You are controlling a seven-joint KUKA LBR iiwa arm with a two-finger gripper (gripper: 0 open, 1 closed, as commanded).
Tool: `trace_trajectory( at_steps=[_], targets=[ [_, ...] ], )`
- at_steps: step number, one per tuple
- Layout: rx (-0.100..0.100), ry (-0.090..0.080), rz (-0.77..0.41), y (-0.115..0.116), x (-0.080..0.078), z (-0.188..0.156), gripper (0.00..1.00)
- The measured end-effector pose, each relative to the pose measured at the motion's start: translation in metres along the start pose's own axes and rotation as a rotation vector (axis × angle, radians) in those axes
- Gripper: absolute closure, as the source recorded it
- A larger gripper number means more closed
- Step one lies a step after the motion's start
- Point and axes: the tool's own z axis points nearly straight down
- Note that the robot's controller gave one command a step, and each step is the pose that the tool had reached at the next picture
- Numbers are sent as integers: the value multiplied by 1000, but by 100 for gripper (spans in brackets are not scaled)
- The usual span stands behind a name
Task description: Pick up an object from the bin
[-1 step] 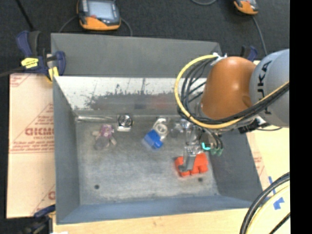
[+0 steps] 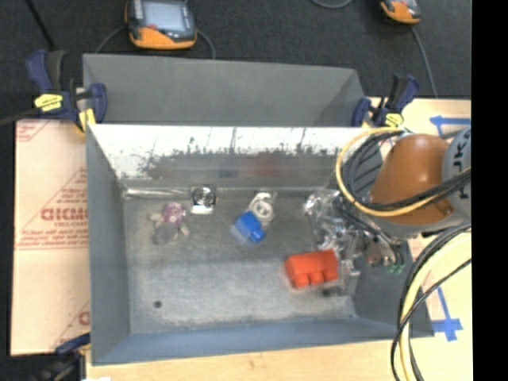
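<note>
— Several small things lie in the bin (image 2: 107,236); which is nearest the fingers (image 2: 343,259)?
— Red block (image 2: 311,269), just beside them; blue piece (image 2: 249,229) and white ring (image 2: 262,207) lie farther off. Whether they're open or closed, I cannot tell.

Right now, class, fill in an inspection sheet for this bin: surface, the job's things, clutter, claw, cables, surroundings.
Surface: grey bin, back wall scuffed.
Job's things: red block at right; blue piece, white ring, shiny round thing, purple toy along the back.
Clutter: nothing seen.
Claw: low beside the red block's right end.
Cables: yellow and black loops on the arm.
Surroundings: two orange gadgets on dark floor.
</note>
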Motion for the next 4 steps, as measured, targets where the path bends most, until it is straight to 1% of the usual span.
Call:
trace_trajectory(
  at_steps=[1, 2, 3, 4],
  targets=[
    [-1, -6, -6, 4, -3, -4, 100],
    [8, -8, -23, 4, -6, -119, 100],
    [4, 4, -226, -3, 28, -94, 100],
    [10, -8, -258, -24, 23, -232, 100]
  ],
)
